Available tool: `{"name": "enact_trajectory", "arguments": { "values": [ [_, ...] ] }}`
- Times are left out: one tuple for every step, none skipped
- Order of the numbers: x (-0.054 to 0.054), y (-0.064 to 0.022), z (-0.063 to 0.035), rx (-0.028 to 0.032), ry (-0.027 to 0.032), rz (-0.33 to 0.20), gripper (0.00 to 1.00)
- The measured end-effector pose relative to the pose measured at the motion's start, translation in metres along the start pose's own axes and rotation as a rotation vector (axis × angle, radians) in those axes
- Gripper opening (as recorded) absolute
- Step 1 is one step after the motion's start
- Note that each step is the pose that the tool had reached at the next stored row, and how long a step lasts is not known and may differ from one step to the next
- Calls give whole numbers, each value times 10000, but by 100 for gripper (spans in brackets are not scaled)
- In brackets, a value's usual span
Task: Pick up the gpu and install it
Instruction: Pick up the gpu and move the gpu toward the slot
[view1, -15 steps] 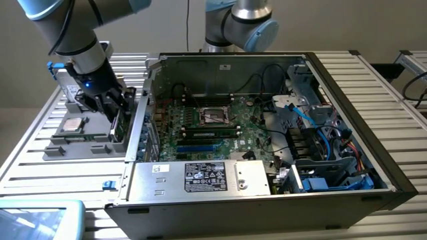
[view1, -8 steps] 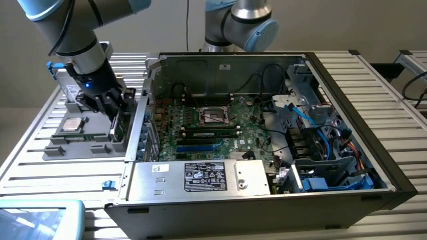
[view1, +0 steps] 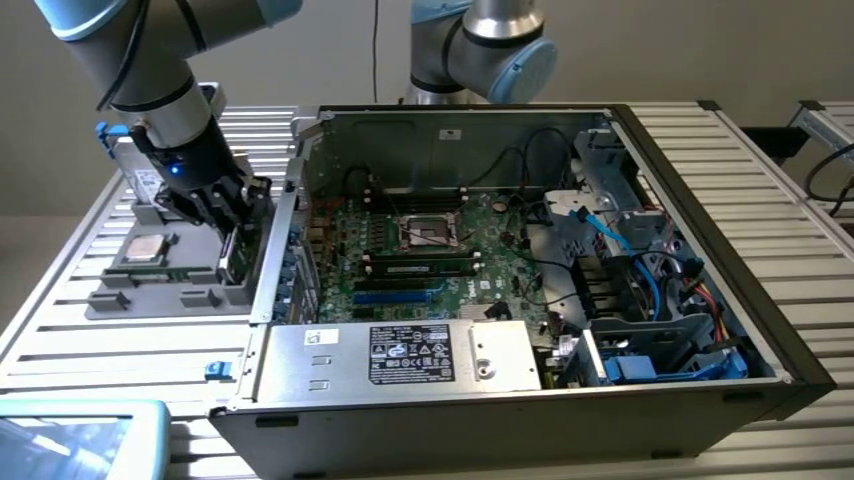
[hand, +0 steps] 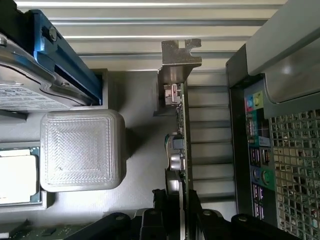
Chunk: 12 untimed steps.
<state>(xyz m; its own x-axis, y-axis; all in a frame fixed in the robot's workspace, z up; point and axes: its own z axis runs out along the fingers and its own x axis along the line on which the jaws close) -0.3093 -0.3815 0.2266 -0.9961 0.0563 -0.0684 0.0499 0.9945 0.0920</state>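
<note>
Gripping the graphics card (hand: 181, 135) by its upper edge, the claw (hand: 176, 200) has one dark finger (hand: 161, 207) against each face, so I read it as clamped on the card, though contact on the left face is hard to confirm past the round silver parts there. The card stands on edge in a slot of the grey holder tray (view1: 147, 290), which lies on the slatted table (view1: 80, 350) just outside the open computer case (view1: 694, 150), on the exterior view's left. Judgement: this is the pick-up step, with the grasp made and the lift not yet begun; no part of the installing is done, and the blue slots (view1: 400, 297) on the motherboard (view1: 441, 270) hold no card. Freeing the card calls for a straight pull along its own plane, since it sits deep in a narrow slot close beside the case wall and any tilt could bind it. Seen edge-on in the wrist view the card is thin and flat, a green board with small silver parts on one face and a bent metal bracket (hand: 180, 55) at its far end. A processor chip (view1: 144, 250), a hard drive (hand: 25, 85) and a square grey block (hand: 80, 150) sit in the same tray, apart from the card.
</note>
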Motion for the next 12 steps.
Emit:
{"name": "enact_trajectory", "arguments": {
  "values": [
    [-2,4,-41,0,-1,0,28],
    [-5,7,-86,2,0,0,28],
    [-8,9,-131,2,0,1,28],
    [-11,12,-176,2,0,1,28],
    [-15,13,-221,2,-1,1,28],
    [-18,15,-266,3,1,1,28],
    [-21,17,-310,2,-1,1,28],
    [-24,19,-355,2,0,1,28],
    [-27,22,-400,2,0,1,28],
    [-30,24,-446,2,-1,1,28],
    [-33,26,-492,3,1,1,28],
    [-36,29,-537,2,0,1,28]
  ]
}}
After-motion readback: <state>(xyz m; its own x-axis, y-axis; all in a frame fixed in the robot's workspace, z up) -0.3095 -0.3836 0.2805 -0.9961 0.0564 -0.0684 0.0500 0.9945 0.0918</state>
